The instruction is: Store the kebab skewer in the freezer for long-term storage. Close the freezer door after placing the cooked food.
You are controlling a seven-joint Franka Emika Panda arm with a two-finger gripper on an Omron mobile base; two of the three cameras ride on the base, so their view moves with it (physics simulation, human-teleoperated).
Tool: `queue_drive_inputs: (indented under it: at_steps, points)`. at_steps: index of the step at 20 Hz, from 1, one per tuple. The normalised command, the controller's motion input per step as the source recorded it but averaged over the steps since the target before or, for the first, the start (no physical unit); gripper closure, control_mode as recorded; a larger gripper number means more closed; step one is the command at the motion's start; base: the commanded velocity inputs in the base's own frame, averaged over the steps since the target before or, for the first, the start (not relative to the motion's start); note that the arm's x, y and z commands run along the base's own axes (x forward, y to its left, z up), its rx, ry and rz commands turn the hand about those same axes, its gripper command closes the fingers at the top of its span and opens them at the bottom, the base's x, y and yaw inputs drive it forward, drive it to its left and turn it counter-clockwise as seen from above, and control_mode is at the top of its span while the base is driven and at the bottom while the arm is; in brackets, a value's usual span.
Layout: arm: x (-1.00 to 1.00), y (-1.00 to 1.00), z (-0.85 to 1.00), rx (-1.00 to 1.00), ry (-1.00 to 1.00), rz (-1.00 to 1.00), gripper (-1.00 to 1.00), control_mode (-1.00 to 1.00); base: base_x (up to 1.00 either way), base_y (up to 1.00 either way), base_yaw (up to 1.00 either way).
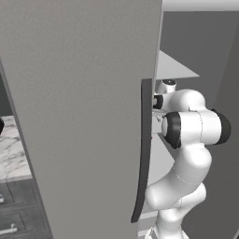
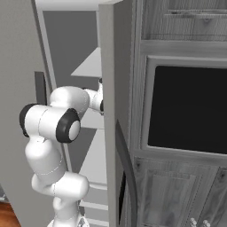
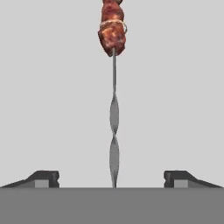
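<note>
The kebab skewer (image 3: 113, 118) lies on a pale, flat shelf surface, a thin twisted silvery stick with red-brown meat chunks (image 3: 113, 30) at its far end. My gripper (image 3: 112, 177) is open, and its two dark fingertips (image 3: 43, 178) stand wide apart on either side of the stick's near tip without touching it. The freezer door (image 1: 79, 116) stands swung open, with its long dark handle (image 1: 144, 149) in front of the arm. My arm (image 1: 193, 128) reaches past it into the freezer (image 2: 88, 66), among white shelves (image 1: 175, 67).
The wider grey fridge door (image 2: 113, 111) with its curved dark handle (image 2: 126, 177) stands right of the arm. A dark built-in oven (image 2: 190, 106) and wooden cabinets (image 2: 177, 195) lie further right. A marble counter (image 1: 11, 149) with drawers sits left of the open door.
</note>
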Motion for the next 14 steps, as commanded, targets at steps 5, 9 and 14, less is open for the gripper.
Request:
queue_drive_inputs:
  at_steps: [5,9,14]
  points:
    - [-0.06,0.0,0.0,0.0,0.0,0.0,-1.0,-1.0,0.0,0.0,0.0]
    - [-0.27,0.0,0.0,0.0,-0.04,0.0,-1.0,-1.0,0.0,0.0,0.0]
    - [-0.29,0.0,0.0,0.0,-0.05,0.0,-1.0,-1.0,0.0,0.0,0.0]
